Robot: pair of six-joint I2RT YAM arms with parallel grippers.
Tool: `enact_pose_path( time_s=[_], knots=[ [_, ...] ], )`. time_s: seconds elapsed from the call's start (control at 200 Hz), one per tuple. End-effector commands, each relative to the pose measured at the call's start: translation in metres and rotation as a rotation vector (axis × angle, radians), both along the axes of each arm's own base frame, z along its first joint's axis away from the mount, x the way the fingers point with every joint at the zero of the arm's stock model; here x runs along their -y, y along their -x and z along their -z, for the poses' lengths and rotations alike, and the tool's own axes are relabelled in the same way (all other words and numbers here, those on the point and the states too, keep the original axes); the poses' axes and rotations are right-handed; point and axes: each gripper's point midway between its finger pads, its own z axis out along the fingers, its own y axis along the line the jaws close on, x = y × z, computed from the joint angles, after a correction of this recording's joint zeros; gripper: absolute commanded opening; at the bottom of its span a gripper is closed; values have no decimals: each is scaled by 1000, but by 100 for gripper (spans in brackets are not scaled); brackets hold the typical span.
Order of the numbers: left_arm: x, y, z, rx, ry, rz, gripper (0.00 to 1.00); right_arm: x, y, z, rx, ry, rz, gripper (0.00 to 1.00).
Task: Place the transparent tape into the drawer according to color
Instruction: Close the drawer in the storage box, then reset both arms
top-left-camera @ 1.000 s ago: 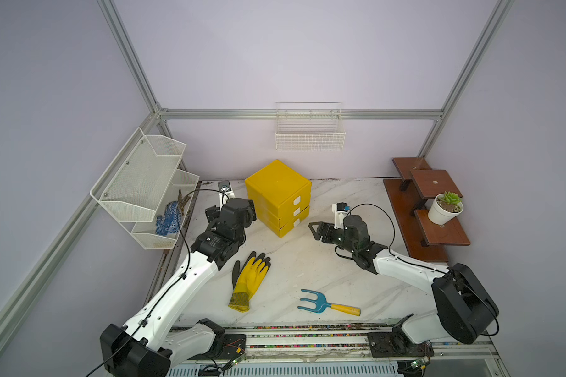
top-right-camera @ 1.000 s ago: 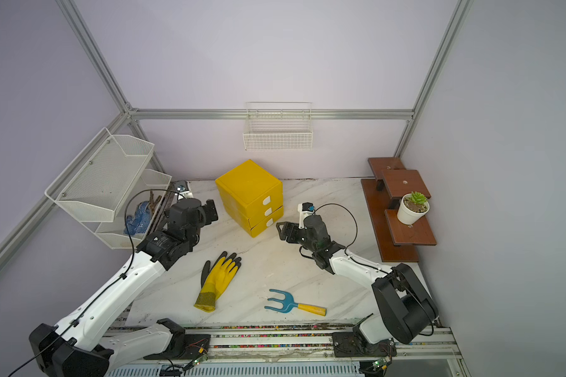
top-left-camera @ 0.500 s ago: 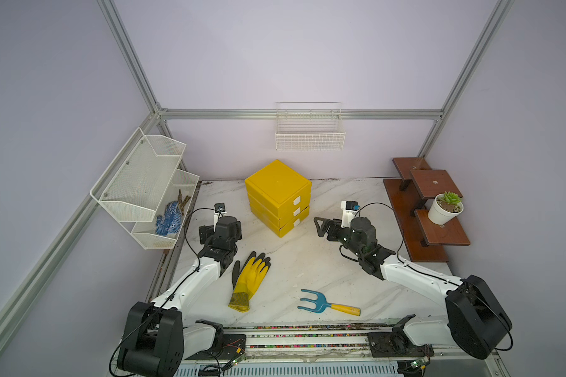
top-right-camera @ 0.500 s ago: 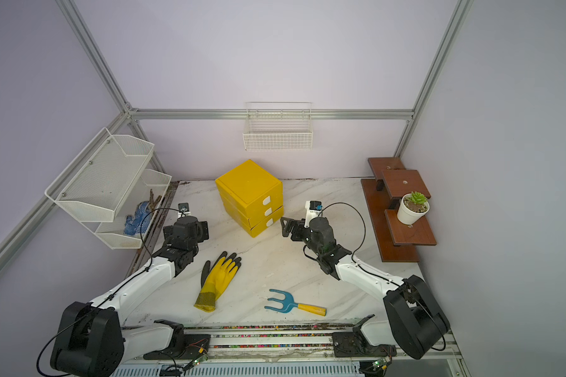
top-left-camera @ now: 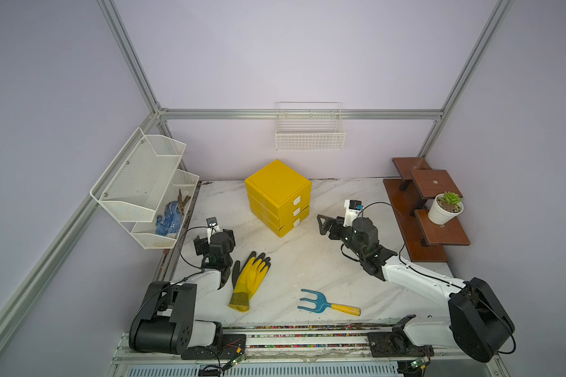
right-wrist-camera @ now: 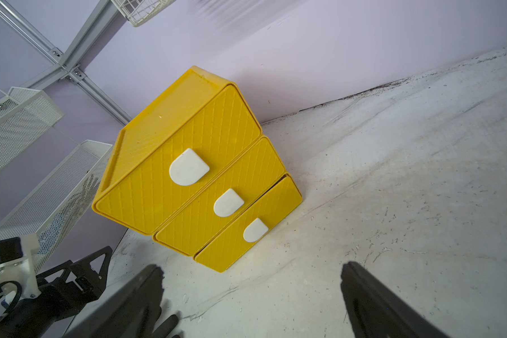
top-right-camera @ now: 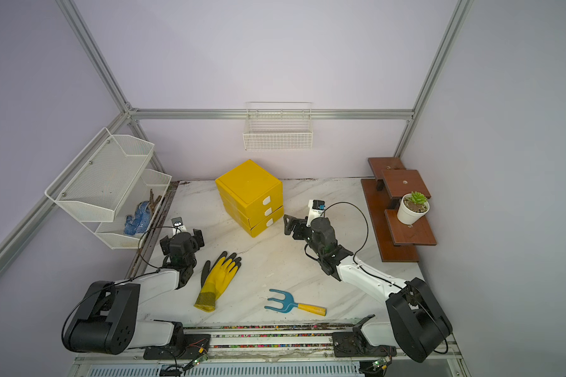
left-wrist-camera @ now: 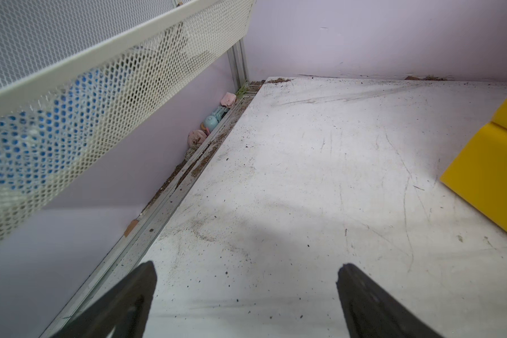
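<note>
The right gripper (right-wrist-camera: pixel 251 266) stands with its jaws spread wide and nothing between them, poised well above the desk (top-left-camera: pixel 307 261) and aimed at the front of the yellow three-drawer cabinet (right-wrist-camera: pixel 158 187), near it but not touching. The left gripper (left-wrist-camera: pixel 246 264) is equally wide open and empty; it sits low by the desk's left edge, pointing at bare marble beside the white mesh wall rack (top-left-camera: pixel 138 182). All three drawers look shut. The bottom drawer (right-wrist-camera: pixel 275 204) may sit a touch proud of the middle one, though I cannot tell for certain. The transparent tape is not in sight in any view: no roll lies on the desk or in either gripper. My judgement is that the rolls are inside the closed drawers and the sorting is done or nearly so, but whether the colours are right cannot be checked from here. The yellow rubber glove (top-left-camera: pixel 249 280) and the blue hand fork (top-left-camera: pixel 321 302) lie apart on the near side, clear of both arms. If anything remains, it is probably pressing the bottom drawer flush, which calls for a gentle, square push so the light cabinet does not slide.
</note>
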Motion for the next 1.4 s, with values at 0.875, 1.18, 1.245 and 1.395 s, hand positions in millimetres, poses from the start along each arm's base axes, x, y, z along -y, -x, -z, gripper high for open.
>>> enact_pose_path(
  time_s=[0.875, 1.18, 1.245, 1.395],
  knots=[
    [18, -26, 6, 110, 7, 158, 100, 97, -23, 15, -47, 304, 334, 100],
    [19, -26, 6, 109, 7, 160, 100, 180, -14, 22, 69, 585, 556, 99],
    [19, -26, 6, 108, 8, 160, 100, 186, -11, 29, 104, 616, 570, 100],
    [19, -26, 6, 109, 7, 160, 100, 198, -11, 46, 119, 615, 586, 99]
  ],
)
